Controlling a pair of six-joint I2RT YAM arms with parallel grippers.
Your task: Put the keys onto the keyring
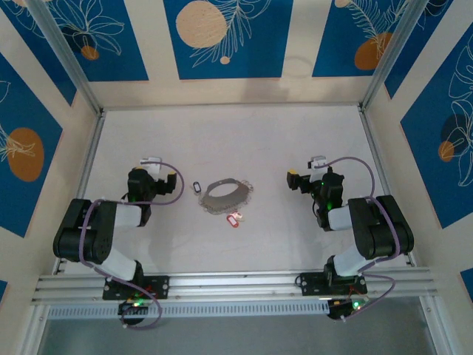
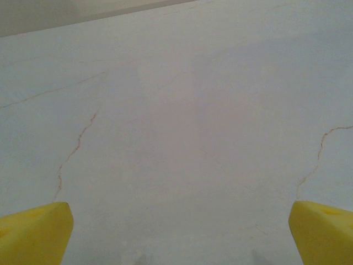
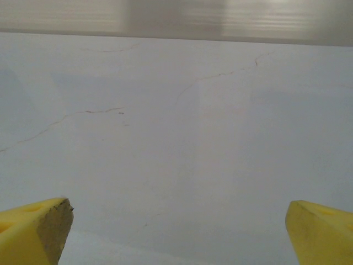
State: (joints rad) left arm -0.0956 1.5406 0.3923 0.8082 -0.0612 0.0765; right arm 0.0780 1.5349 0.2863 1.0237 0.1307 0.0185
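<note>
I have both arms folded low, elbows back; left gripper [image 2: 178, 226] and right gripper [image 3: 179, 227] spread wide, yellow fingertips over matte, hairline-cracked white table [image 1: 295, 133]; thin grey oval keyring [image 1: 222, 182] lies between them, red-tagged keys [image 1: 233, 220] at its near rim.

White table [image 1: 229, 137], blue patterned walls [image 1: 255, 44]

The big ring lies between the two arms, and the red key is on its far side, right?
Not quite. The keyring does lie between the two arms, but the red key is on its near side, toward the arms' bases. The top external view shows it.
</note>
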